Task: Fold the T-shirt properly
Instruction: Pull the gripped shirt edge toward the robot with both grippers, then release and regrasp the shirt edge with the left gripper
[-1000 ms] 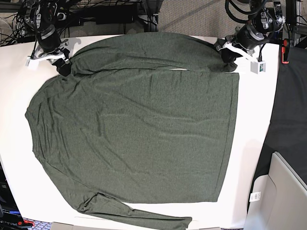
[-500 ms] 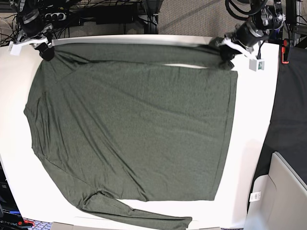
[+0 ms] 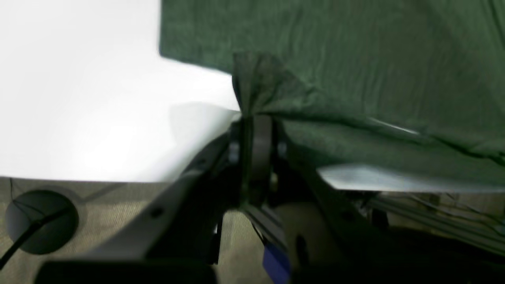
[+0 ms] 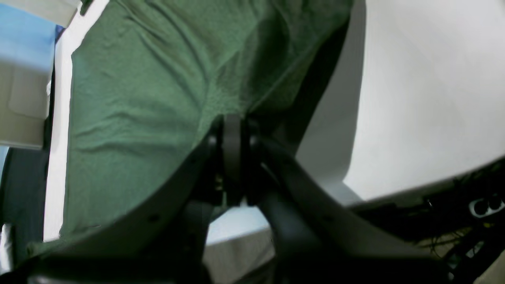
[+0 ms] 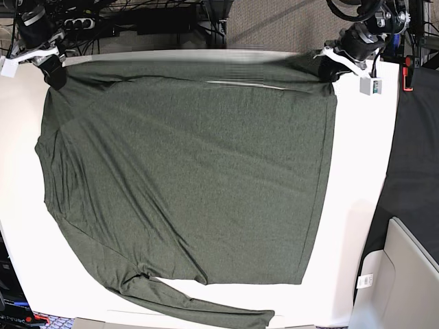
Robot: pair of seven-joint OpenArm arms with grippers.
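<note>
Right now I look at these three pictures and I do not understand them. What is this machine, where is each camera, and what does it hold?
It is a robot with two arms, working at a white table. One picture looks down from above. The other two come from cameras mounted on the wrists, so each shows its own hand from close behind.

A dark green long-sleeved T-shirt lies spread flat on the table. The left hand is shut on the shirt's fabric at one far corner. The right hand is shut on it at the other far corner. In the wrist views, the cloth bunches between the closed fingers.
</note>
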